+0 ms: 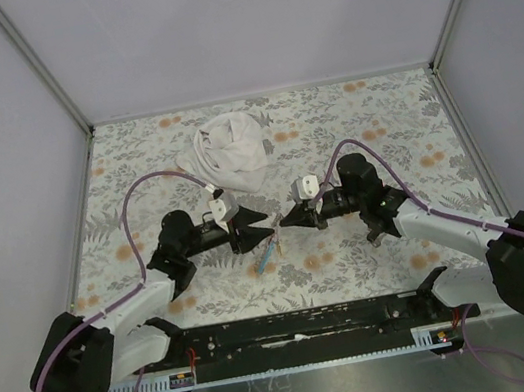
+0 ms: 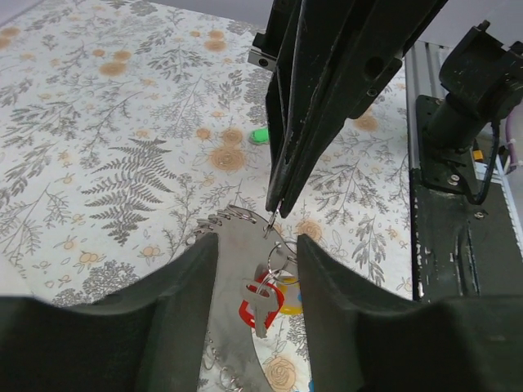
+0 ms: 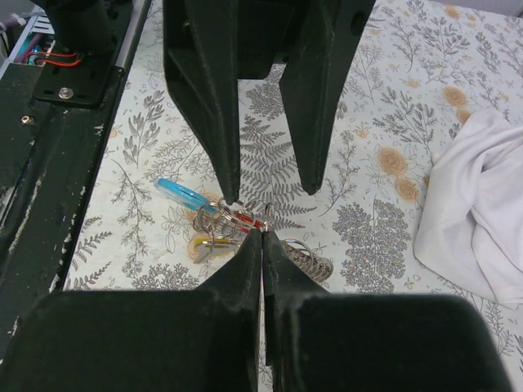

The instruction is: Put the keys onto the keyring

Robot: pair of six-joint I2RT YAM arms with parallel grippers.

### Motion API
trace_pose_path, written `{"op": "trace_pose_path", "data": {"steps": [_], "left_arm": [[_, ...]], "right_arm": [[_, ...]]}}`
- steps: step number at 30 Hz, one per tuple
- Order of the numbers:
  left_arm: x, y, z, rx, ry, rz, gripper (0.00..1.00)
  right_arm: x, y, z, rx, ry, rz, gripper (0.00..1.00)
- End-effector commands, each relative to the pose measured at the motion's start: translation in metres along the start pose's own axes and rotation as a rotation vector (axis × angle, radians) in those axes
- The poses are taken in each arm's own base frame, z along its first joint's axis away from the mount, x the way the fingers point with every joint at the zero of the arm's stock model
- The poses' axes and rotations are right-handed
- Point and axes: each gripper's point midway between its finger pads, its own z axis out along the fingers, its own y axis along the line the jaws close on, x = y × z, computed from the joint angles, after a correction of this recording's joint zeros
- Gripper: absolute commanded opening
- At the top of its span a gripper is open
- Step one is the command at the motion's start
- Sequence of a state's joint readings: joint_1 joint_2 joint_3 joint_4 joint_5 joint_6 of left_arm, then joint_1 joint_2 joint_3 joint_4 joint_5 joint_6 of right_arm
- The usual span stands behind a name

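My right gripper (image 3: 263,233) is shut on the thin metal keyring (image 3: 265,214); it shows in the top view (image 1: 284,219) and the left wrist view (image 2: 272,216). A red key (image 3: 255,219) and a yellow key (image 3: 206,245) hang on linked rings beside the light-blue piece (image 3: 181,192) and the grey strap (image 3: 309,261). My left gripper (image 2: 257,245) is open, its fingers either side of the red key (image 2: 261,306), the yellow key (image 2: 290,304) and the strap (image 2: 229,269); it faces the right gripper in the top view (image 1: 256,230). A green key (image 2: 260,135) lies alone on the table.
A white cloth (image 1: 231,151) lies bunched at the back centre of the flowered table (image 1: 381,124), and shows at the right in the right wrist view (image 3: 478,204). The black base rail (image 1: 296,332) runs along the near edge.
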State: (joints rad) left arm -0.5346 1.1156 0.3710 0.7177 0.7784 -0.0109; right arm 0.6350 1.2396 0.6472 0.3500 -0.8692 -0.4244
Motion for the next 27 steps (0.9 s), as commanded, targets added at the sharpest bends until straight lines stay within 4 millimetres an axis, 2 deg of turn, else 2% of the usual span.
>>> {"op": "trace_pose_path", "data": {"steps": [1,3,7,27], "left_arm": [[-0.0158,-0.0034,0.0025,0.042,-0.053,0.049,0.38],[-0.0163,-0.0049,0.0034,0.057,-0.052,0.047,0.3],[-0.0148,-0.0062,0.0051,0.074,-0.047,0.037,0.21],[-0.0124,-0.0113,0.0113,0.143,-0.03,0.01,0.14]], "right_arm": [[-0.0236,-0.0023,0.0013,-0.028,-0.074,-0.054,0.0],[-0.0244,-0.002,0.0013,-0.031,-0.075,-0.053,0.0],[-0.0245,-0.001,0.0013,-0.037,-0.076,-0.052,0.0],[-0.0238,0.0008,0.0035,-0.058,-0.075,-0.036,0.0]]}}
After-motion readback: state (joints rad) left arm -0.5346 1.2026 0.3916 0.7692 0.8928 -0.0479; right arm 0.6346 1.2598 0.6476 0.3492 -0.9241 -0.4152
